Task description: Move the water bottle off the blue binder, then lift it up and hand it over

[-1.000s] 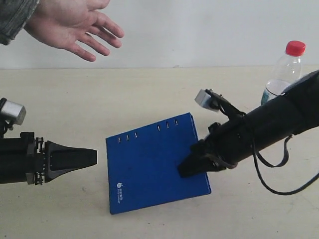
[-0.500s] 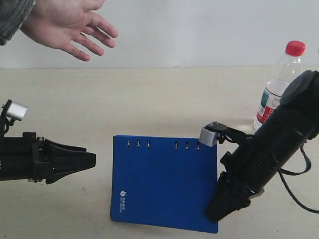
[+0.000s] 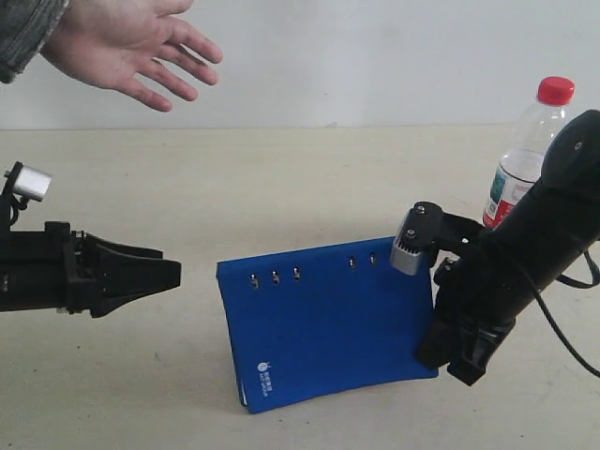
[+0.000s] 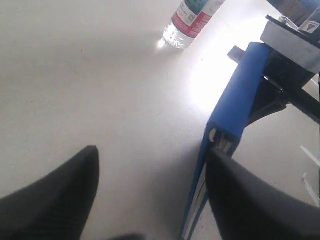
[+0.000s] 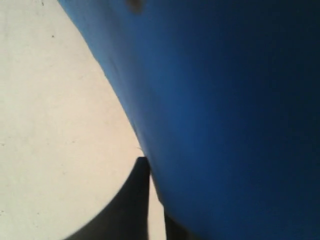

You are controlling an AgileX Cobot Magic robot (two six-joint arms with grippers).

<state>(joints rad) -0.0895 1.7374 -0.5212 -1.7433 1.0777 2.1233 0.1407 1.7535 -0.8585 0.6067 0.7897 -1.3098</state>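
The blue binder stands tilted up off the table, spine edge with rivet holes uppermost. My right gripper is shut on its right edge. In the right wrist view the binder fills most of the picture beside one dark finger; the other finger is hidden behind it. The water bottle stands upright on the table at the back right, off the binder. My left gripper hovers open to the left of the binder, holding nothing. The left wrist view shows the binder edge-on and the bottle beyond.
An open human hand is held out at the top left above the table. The pale tabletop spreads between the hand, the binder and the bottle. The right arm crosses in front of the bottle's lower part.
The right gripper has swung round to the binder's right edge and tipped it up off the table, shifting it right. The left gripper's jaws stayed open. The hand and bottle stayed put.
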